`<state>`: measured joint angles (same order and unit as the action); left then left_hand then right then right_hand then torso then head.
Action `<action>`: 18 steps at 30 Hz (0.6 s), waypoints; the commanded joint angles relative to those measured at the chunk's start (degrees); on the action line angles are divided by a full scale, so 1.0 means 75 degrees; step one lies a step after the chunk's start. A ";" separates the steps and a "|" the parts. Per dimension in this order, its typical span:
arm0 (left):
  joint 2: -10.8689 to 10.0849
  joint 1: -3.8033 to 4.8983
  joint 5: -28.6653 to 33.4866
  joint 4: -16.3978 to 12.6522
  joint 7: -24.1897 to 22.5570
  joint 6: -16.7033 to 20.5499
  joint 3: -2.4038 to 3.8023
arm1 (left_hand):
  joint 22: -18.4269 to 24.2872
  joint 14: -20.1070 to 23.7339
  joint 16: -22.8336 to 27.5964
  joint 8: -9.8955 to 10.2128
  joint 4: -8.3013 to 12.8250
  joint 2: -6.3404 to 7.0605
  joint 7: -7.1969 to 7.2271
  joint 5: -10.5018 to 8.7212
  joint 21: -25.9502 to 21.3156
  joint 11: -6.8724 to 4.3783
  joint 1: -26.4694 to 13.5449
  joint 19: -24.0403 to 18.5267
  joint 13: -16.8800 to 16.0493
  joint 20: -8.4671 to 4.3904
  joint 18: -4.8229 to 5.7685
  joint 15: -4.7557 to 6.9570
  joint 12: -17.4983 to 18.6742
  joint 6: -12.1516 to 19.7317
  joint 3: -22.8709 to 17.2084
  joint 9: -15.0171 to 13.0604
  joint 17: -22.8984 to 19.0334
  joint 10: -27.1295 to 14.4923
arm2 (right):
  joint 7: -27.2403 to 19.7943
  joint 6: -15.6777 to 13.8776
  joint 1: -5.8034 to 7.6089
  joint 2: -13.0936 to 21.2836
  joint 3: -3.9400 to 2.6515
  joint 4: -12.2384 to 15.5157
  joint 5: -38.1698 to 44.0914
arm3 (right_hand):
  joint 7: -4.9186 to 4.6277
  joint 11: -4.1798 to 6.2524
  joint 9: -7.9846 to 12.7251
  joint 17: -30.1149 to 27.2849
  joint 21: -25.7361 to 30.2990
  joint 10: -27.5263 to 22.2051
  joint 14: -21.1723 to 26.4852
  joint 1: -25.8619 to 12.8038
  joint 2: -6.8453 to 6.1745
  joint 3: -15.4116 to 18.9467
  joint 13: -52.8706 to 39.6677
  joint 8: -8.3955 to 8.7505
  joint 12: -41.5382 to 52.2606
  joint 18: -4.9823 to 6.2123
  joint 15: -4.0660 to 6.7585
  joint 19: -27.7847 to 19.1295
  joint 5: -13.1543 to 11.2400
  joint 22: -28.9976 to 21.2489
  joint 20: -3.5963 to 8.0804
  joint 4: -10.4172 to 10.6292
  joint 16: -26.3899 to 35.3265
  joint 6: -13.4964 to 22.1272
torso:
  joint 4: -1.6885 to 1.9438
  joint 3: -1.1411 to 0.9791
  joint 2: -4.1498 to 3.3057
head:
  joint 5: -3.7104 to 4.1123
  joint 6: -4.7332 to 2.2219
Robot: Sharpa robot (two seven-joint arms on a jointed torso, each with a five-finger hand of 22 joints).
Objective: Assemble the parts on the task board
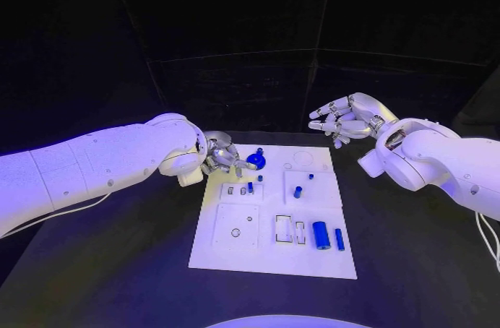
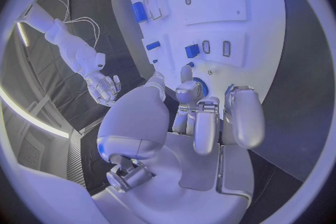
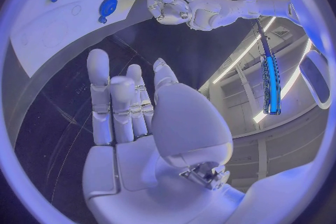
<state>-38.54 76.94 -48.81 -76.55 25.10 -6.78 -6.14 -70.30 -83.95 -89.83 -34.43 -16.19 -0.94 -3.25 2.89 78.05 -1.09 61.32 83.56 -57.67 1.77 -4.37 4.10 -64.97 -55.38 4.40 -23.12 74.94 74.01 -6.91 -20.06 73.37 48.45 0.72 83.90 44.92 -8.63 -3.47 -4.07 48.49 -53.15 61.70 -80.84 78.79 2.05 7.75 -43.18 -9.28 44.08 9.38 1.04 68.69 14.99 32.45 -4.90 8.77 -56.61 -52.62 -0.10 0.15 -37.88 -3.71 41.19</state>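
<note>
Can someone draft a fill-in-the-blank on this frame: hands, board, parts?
1. The left hand is at the board's far ____ corner, by the round blue part.
2. The right hand holds ____.
3. The blue cylinder lies near the board's ____ edge.

Missing words: left; nothing; right

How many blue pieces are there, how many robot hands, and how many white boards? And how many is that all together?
blue parts: 8
robot hands, left hand and right hand: 2
white task board: 1
Total: 11
</note>
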 commanded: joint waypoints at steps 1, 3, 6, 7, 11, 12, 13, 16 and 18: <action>0.0166 0.0032 -0.0442 0.0140 0.0646 -0.0280 -0.0035 | -0.0240 -0.0807 -0.0023 -0.0143 -0.0030 -0.0040 0.0067 -0.0013 0.0166 -0.0031 -0.0089 0.0106 -0.0257 -0.0029 0.0133 0.0086 -0.0218 0.0021 0.0175 -0.0139 0.2008 0.0122 | -0.0211 0.0072 0.0024 -0.0019 -0.0003 -0.0025 -0.0093 | 0.0006 -0.0003 0.0015 -0.0085 0.0143 0.0013 0.0000 -0.0058 -0.0050 0.0136 0.0052 -0.0011 -0.0057 0.0068 0.0008 0.0025 0.0034 -0.0134 0.0006 0.0066 0.0146 0.0053 | 0.0003 -0.0002 -0.0012 | -0.0033 0.0012; 0.0263 0.0040 -0.0452 0.0208 0.0698 -0.0317 -0.0058 | -0.0317 -0.0807 -0.0023 -0.0201 -0.0037 -0.0064 0.0085 -0.0019 0.0219 -0.0034 -0.0111 0.0117 -0.0331 -0.0042 0.0144 0.0095 -0.0278 0.0044 0.0257 -0.0201 0.2008 0.0149 | -0.0185 0.0062 0.0025 -0.0032 -0.0003 -0.0019 0.0083 | 0.0004 -0.0009 0.0014 -0.0155 0.0250 0.0011 0.0006 -0.0113 -0.0056 0.0214 0.0076 -0.0015 -0.0069 0.0079 0.0002 0.0025 0.0036 -0.0244 0.0003 0.0126 0.0254 0.0061 | -0.0012 0.0002 -0.0015 | -0.0042 0.0026; 0.0421 0.0046 -0.0461 0.0320 0.0751 -0.0380 -0.0106 | -0.0366 -0.0807 -0.0023 -0.0254 -0.0039 -0.0091 0.0094 -0.0022 0.0255 -0.0044 -0.0140 0.0118 -0.0384 -0.0054 0.0150 0.0102 -0.0319 0.0074 0.0349 -0.0264 0.2008 0.0162 | -0.0147 0.0042 0.0027 -0.0055 -0.0003 0.0007 0.0266 | 0.0004 -0.0012 0.0012 -0.0222 0.0354 0.0000 0.0015 -0.0125 -0.0067 0.0274 0.0096 -0.0023 -0.0082 0.0090 0.0000 0.0018 0.0030 -0.0353 0.0000 0.0157 0.0357 0.0060 | -0.0028 0.0002 -0.0019 | -0.0060 0.0031; 0.0466 0.0047 -0.0463 0.0353 0.0765 -0.0397 -0.0121 | -0.0389 -0.0807 -0.0023 -0.0279 -0.0038 -0.0108 0.0097 -0.0022 0.0271 -0.0048 -0.0145 0.0117 -0.0410 -0.0058 0.0153 0.0105 -0.0339 0.0092 0.0394 -0.0295 0.2008 0.0168 | -0.0140 0.0036 0.0028 -0.0062 -0.0002 0.0013 0.0301 | 0.0004 -0.0012 0.0012 -0.0232 0.0371 -0.0002 0.0016 -0.0123 -0.0069 0.0283 0.0100 -0.0024 -0.0083 0.0092 -0.0001 0.0018 0.0029 -0.0370 0.0000 0.0160 0.0373 0.0059 | -0.0019 0.0001 -0.0021 | -0.0053 0.0030; 0.0653 0.0050 -0.0467 0.0500 0.0832 -0.0502 -0.0214 | -0.0451 -0.0807 -0.0023 -0.0327 -0.0035 -0.0143 0.0105 -0.0022 0.0313 -0.0054 -0.0148 0.0122 -0.0482 -0.0065 0.0162 0.0110 -0.0394 0.0121 0.0478 -0.0356 0.2008 0.0193 | -0.0110 -0.0007 0.0029 -0.0087 -0.0002 0.0032 0.0409 | 0.0004 -0.0011 0.0011 -0.0242 0.0425 -0.0009 0.0010 -0.0092 -0.0076 0.0317 0.0114 -0.0030 -0.0089 0.0095 0.0001 0.0031 0.0051 -0.0415 -0.0001 0.0160 0.0417 0.0060 | -0.0015 0.0000 -0.0021 | -0.0057 0.0059; 0.0693 0.0050 -0.0467 0.0535 0.0844 -0.0526 -0.0233 | -0.0451 -0.0807 -0.0023 -0.0327 -0.0035 -0.0143 0.0105 -0.0022 0.0313 -0.0054 -0.0148 0.0122 -0.0482 -0.0065 0.0162 0.0110 -0.0394 0.0121 0.0478 -0.0356 0.2008 0.0193 | -0.0103 -0.0020 0.0029 -0.0090 -0.0002 0.0041 0.0442 | 0.0004 -0.0010 0.0012 -0.0244 0.0452 -0.0012 0.0004 -0.0074 -0.0074 0.0332 0.0122 -0.0031 -0.0091 0.0096 0.0001 0.0041 0.0078 -0.0437 0.0000 0.0161 0.0437 0.0064 | -0.0018 -0.0001 -0.0024 | -0.0060 0.0061; 0.0729 0.0051 -0.0468 0.0570 0.0853 -0.0548 -0.0248 | -0.0464 -0.0807 -0.0023 -0.0339 -0.0031 -0.0152 0.0106 -0.0022 0.0322 -0.0055 -0.0142 0.0122 -0.0492 -0.0066 0.0163 0.0111 -0.0401 0.0132 0.0501 -0.0372 0.2008 0.0194 | -0.0101 -0.0033 0.0029 -0.0091 -0.0002 0.0056 0.0491 | 0.0003 -0.0010 0.0012 -0.0246 0.0478 -0.0015 -0.0003 -0.0054 -0.0067 0.0347 0.0130 -0.0032 -0.0093 0.0097 0.0002 0.0053 0.0127 -0.0456 0.0001 0.0163 0.0459 0.0068 | -0.0015 0.0000 -0.0022 | -0.0060 0.0063; 0.0814 0.0050 -0.0469 0.0658 0.0879 -0.0616 -0.0283 | -0.0468 -0.0807 -0.0023 -0.0345 -0.0027 -0.0158 0.0106 -0.0022 0.0326 -0.0056 -0.0136 0.0121 -0.0497 -0.0067 0.0164 0.0112 -0.0404 0.0140 0.0515 -0.0382 0.2008 0.0194 | -0.0096 -0.0057 0.0029 -0.0088 -0.0002 0.0111 0.0646 | 0.0003 -0.0007 0.0012 -0.0244 0.0541 -0.0023 -0.0022 0.0007 -0.0043 0.0384 0.0154 -0.0037 -0.0098 0.0097 0.0003 0.0093 0.0286 -0.0499 0.0004 0.0170 0.0513 0.0076 | -0.0010 0.0000 -0.0025 | -0.0062 0.0078; 0.0857 0.0050 -0.0469 0.0706 0.0894 -0.0676 -0.0306 | -0.0480 -0.0807 -0.0023 -0.0353 -0.0020 -0.0172 0.0105 -0.0020 0.0334 -0.0055 -0.0118 0.0121 -0.0509 -0.0067 0.0165 0.0112 -0.0412 0.0154 0.0528 -0.0397 0.2008 0.0194 | -0.0090 -0.0066 0.0029 -0.0091 -0.0002 0.0136 0.0707 | 0.0004 -0.0008 0.0013 -0.0249 0.0561 -0.0026 -0.0025 0.0025 -0.0039 0.0392 0.0160 -0.0038 -0.0100 0.0098 0.0004 0.0099 0.0315 -0.0518 0.0004 0.0169 0.0530 0.0078 | -0.0014 -0.0005 -0.0029 | -0.0063 0.0083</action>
<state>-32.33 77.21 -51.61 -71.56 30.63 -9.85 -8.39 -73.81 -83.95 -89.83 -36.86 -16.36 -1.82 -2.54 2.89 80.35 -1.54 60.45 83.73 -61.38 1.59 -3.51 4.51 -67.66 -54.66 7.96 -26.03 74.93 74.94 -7.34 -20.09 73.44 47.82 0.73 84.62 47.87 -8.46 -3.48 -4.02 46.70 -49.22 61.70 -80.85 78.41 1.67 10.32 -42.05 -9.27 43.62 9.37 1.03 69.13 17.08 28.63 -4.91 10.09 -52.90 -52.45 -0.21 0.15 -38.06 -4.17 41.74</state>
